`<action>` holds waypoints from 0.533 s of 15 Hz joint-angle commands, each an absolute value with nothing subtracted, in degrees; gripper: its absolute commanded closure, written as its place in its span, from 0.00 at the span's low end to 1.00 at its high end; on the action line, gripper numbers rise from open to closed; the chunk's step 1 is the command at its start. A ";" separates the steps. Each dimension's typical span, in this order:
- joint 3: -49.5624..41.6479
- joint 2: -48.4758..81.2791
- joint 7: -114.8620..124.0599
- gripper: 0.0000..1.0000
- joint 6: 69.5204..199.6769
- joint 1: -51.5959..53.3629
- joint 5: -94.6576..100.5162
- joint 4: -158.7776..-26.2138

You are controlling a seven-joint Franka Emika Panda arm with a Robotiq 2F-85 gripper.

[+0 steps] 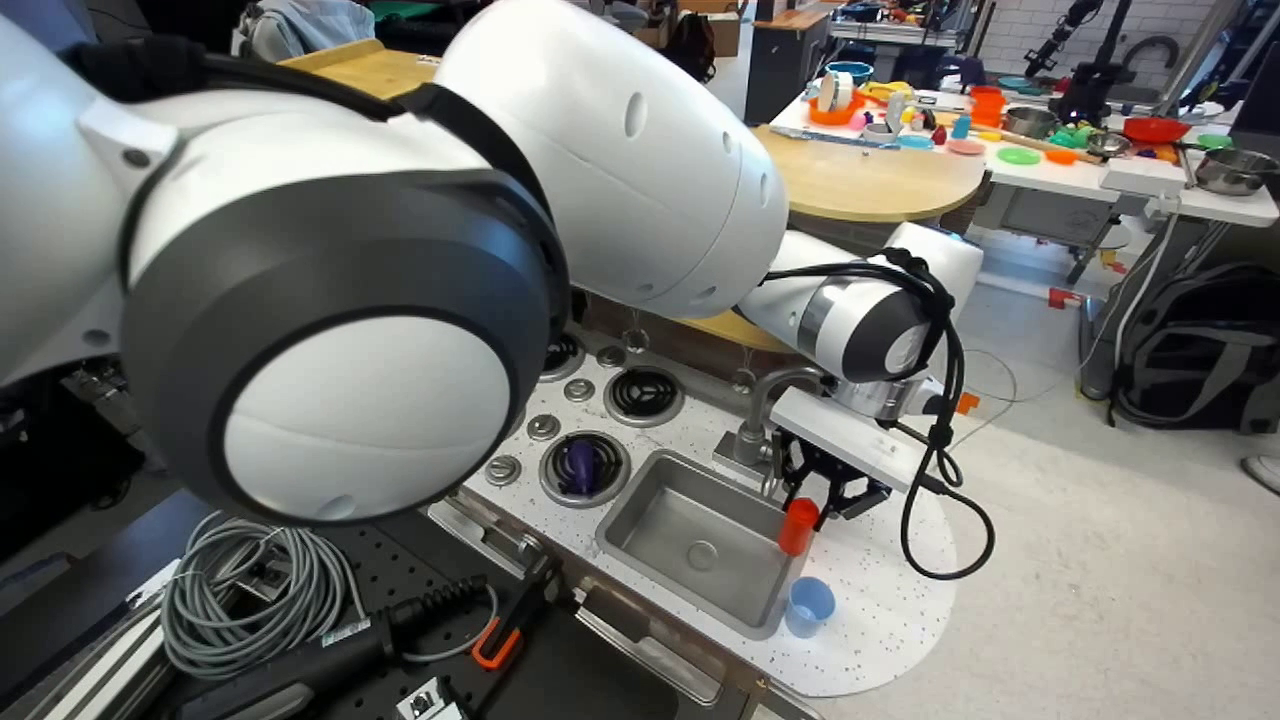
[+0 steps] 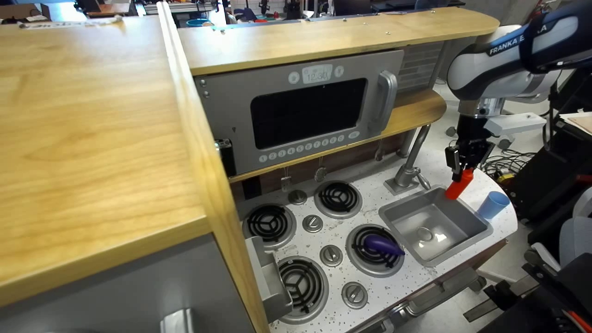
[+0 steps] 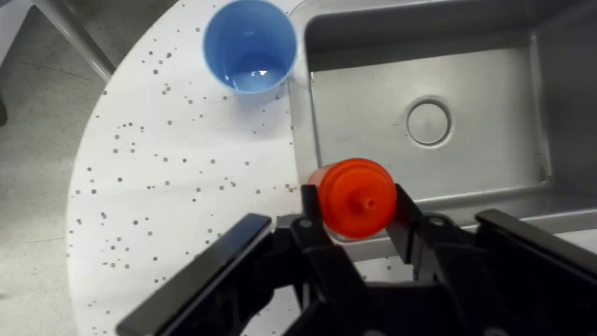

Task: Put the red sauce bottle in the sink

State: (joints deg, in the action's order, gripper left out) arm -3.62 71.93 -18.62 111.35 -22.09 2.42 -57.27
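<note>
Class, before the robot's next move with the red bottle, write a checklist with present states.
1. Red sauce bottle gripped by the tool: ok, clamped on both sides.
2. Bottle centred over the sink: not ok, it is at a corner.
3. Bottle's base on the sink floor: not ok, it is held above it.
4. Blue cup outside the sink: ok, on the countertop beside it.
5. Tool apart from the faucet: ok, a gap shows in an exterior view.

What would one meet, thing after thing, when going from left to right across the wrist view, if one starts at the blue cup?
Blue cup → red sauce bottle → round sink drain.
</note>
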 commanded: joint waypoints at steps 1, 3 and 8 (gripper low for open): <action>-0.77 67.44 -21.93 0.87 112.01 -21.74 1.54 -63.36; 0.46 66.11 -23.07 0.87 113.13 -21.47 1.96 -66.07; 0.65 62.12 -24.43 0.87 116.28 -20.54 3.34 -75.35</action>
State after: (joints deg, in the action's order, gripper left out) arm 0.24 67.27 -23.36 113.12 -21.50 2.45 -66.72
